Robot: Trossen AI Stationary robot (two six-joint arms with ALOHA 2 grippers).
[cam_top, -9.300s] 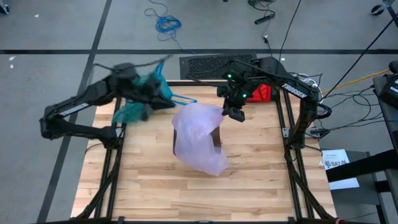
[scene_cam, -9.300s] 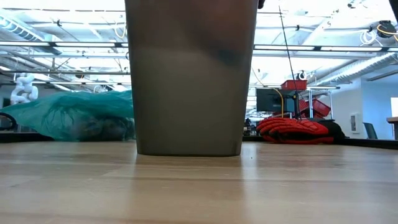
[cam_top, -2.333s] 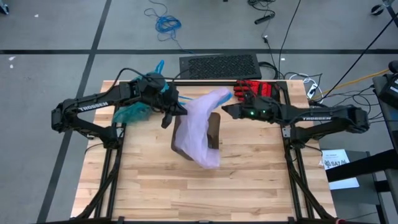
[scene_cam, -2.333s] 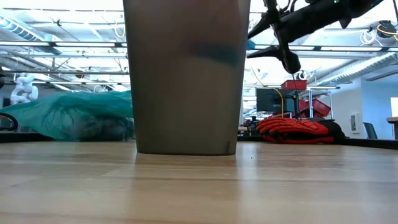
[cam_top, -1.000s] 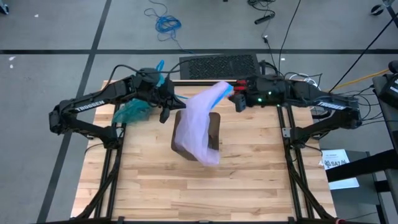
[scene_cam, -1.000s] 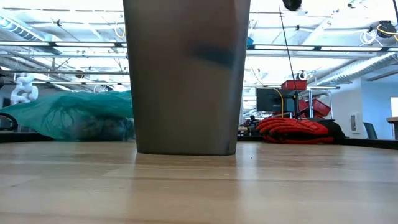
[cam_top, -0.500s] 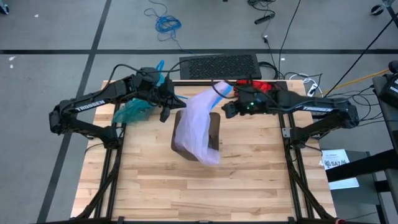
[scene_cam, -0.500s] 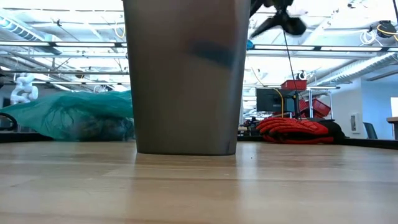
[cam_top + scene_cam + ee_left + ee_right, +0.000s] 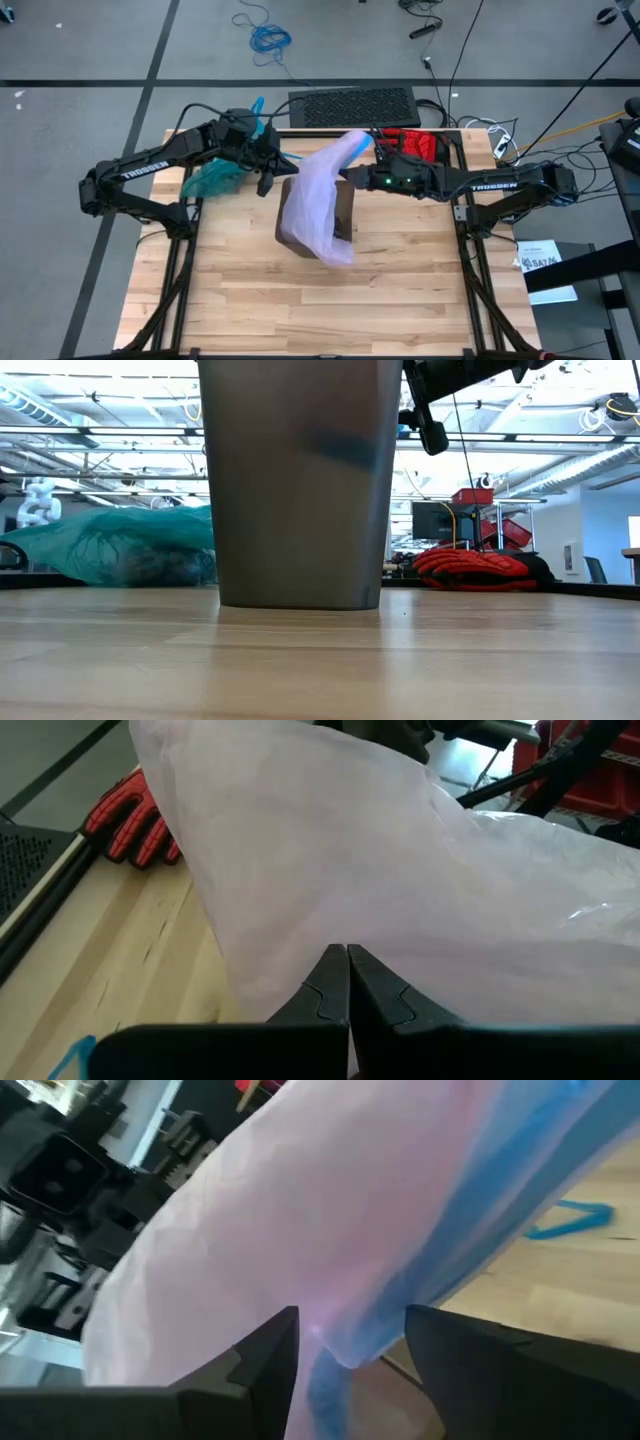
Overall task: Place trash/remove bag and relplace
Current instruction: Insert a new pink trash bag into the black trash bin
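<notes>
High view showed the pale pink bag draped over the dark bin at mid-counter, its blue-edged mouth rising toward the far right, where the right gripper sat just beside it with fingers apart, the bag's edge lying between them in the right wrist view. The left gripper, fingers together, pressed at the bag's left side; whether it pinched any film could not be told. The teal bag lay well off on the counter's far left, so the right arm was judged nearer the rim to be seated.
</notes>
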